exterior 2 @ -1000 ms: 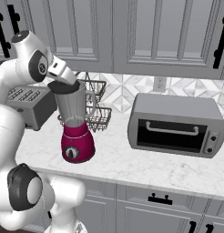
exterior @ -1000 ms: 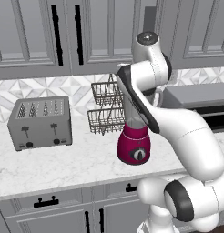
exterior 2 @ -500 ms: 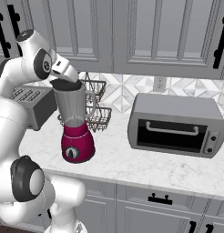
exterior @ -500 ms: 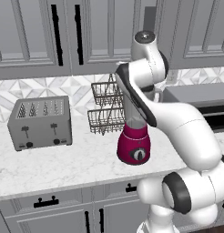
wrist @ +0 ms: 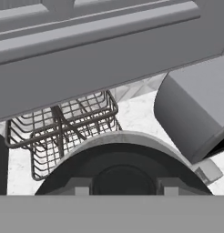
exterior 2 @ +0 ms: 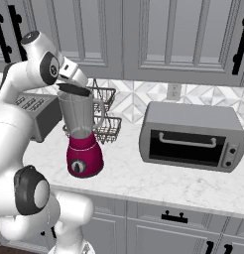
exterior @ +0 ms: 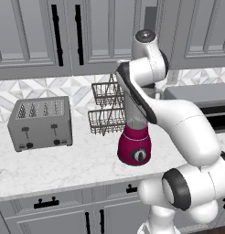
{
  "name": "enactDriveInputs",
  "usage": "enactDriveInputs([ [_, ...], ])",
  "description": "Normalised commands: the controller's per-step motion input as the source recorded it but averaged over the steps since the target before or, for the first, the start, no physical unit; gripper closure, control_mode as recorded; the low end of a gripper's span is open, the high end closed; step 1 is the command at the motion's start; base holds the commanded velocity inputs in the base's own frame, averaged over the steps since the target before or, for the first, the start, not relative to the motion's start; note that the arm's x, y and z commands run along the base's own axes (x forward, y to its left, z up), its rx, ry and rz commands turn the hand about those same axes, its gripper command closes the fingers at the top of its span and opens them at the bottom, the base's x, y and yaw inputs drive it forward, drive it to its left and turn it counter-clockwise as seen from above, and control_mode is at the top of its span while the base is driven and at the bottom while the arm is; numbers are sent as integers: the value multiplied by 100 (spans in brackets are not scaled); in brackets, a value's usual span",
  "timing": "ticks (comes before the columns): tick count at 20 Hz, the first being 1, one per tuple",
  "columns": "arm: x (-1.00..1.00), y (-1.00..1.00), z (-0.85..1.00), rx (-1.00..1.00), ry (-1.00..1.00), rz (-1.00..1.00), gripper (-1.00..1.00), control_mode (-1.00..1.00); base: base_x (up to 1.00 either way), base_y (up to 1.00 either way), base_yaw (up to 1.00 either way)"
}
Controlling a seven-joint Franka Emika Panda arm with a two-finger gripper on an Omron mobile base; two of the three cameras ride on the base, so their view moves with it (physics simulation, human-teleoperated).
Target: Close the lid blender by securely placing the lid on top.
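The blender (exterior 2: pixel 85 159) stands on the counter, magenta base with a dark dial under a clear greyish jar (exterior 2: pixel 79 115) with a side handle. In the right base view my gripper (exterior 2: pixel 78 83) is shut on the black lid (exterior 2: pixel 74 90), which lies slightly tilted right at the jar's rim. Whether it is seated I cannot tell. In the hand view the lid (wrist: pixel 118 166) is a dark dome between the fingertips (wrist: pixel 81 186). In the left base view my arm hides most of the jar, and the blender base (exterior: pixel 134 149) shows below it.
A grey four-slot toaster (exterior: pixel 40 122) stands left of the blender. Behind the blender is a two-tier wire basket rack (exterior 2: pixel 107 116). A grey toaster oven (exterior 2: pixel 191 135) sits to the right. Cabinets hang low above the hand.
My hand with the lid has edged slightly to the right over the jar's rim. The blender has not moved.
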Motion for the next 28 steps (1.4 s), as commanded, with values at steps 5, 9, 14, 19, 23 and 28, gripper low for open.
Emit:
enactDriveInputs([
  [5, 2, 0, 0, 0, -11, 0, 100, -100, 0, 0, 0],
  [9, 0, 0, 0, 0, -24, 0, 100, -100, 0, 0, 0],
  [14, 0, 0, -5, 0, -26, -1, 100, -100, 0, 0, 0],
  [19, 0, 0, -10, 0, -13, -1, 100, -100, 0, 0, 0],
  [23, -2, 0, -7, -4, -1, 0, 100, -100, 0, 0, 0],
  [28, -2, 0, -3, -6, 0, 0, 100, -100, 0, 0, 0],
])
